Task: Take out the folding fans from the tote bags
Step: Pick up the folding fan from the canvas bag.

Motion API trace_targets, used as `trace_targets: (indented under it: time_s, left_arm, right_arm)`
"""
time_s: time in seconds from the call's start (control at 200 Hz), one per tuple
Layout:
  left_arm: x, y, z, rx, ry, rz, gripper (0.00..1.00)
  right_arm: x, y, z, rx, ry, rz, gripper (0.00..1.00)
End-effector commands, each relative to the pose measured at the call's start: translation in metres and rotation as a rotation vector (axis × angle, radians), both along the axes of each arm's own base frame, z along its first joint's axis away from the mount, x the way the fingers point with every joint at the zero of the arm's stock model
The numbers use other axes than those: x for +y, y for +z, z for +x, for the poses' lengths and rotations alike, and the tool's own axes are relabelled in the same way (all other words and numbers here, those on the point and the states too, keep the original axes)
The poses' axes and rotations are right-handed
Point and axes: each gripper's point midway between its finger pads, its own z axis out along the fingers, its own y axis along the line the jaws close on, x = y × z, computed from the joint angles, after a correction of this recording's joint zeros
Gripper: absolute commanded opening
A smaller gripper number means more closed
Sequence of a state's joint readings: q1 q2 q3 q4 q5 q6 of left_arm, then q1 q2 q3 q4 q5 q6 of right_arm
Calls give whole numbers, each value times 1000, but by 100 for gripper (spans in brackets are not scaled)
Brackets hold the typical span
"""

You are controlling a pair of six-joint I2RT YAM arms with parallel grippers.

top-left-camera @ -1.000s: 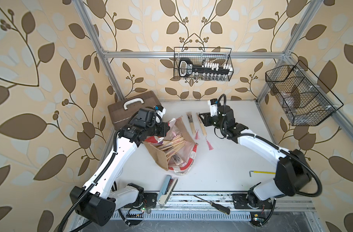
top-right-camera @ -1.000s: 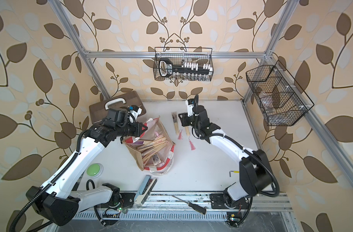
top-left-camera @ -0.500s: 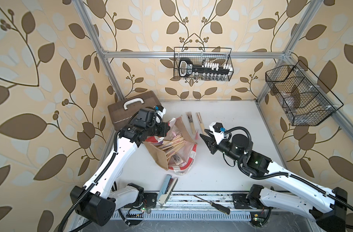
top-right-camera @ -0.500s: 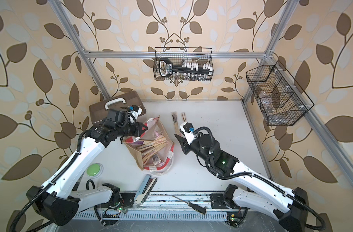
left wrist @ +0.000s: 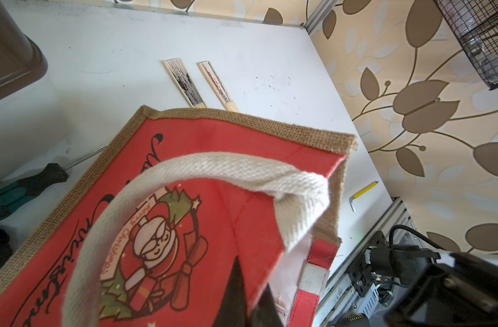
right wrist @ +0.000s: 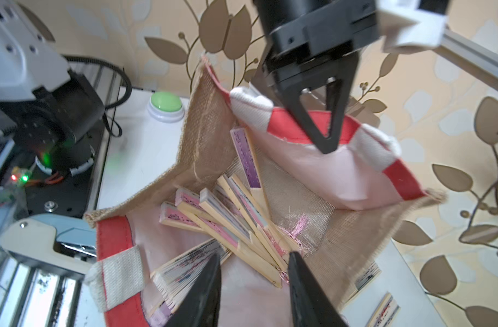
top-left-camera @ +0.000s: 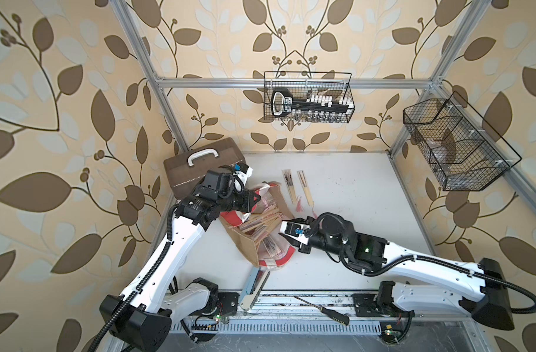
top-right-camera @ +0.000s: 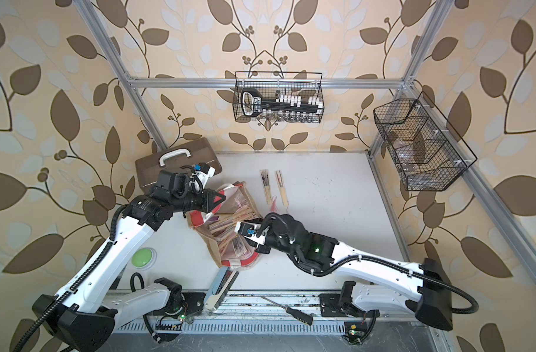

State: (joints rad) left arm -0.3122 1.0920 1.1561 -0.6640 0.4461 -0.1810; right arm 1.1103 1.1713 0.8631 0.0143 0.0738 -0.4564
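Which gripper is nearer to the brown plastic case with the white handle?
Left. The left gripper, shut on the rim of the brown jute tote bag, is just beside the brown case; the open right gripper is across the bag from it.

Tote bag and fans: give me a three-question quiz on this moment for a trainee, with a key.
1. True or false: the left gripper is shut on the red rim of the tote bag.
2. How many folding fans lie on the table outside the bag? A) none B) two C) five
3. Fill in: the right gripper, at the bag's mouth, stands ___ with nothing between its jaws.
Key: 1 true; 2 B; 3 open.
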Motion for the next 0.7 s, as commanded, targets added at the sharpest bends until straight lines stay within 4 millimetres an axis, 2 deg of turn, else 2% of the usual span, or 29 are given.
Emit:
trace_targets:
  time_s: [0.0, 0.07, 0.18, 0.38, 0.695]
  left_arm:
    - [-5, 25, 1, -108, -49, -43, 0]
    - [-3, 23, 3, -104, -36, -31, 0]
    - [-3, 18, 5, -86, -32, -18, 0]
    - [0, 16, 7, -85, -20, -6, 0]
    - [-1, 15, 7, -76, -22, -10, 0]
  right_arm:
    - [12, -8, -1, -119, 79, -131, 41]
    - [19, -22, -2, -127, 122, -160, 43]
    - [28, -40, 7, -110, 142, -162, 44]
    - [50, -63, 11, -110, 190, -214, 46]
    - [79, -87, 25, -94, 204, -234, 47]
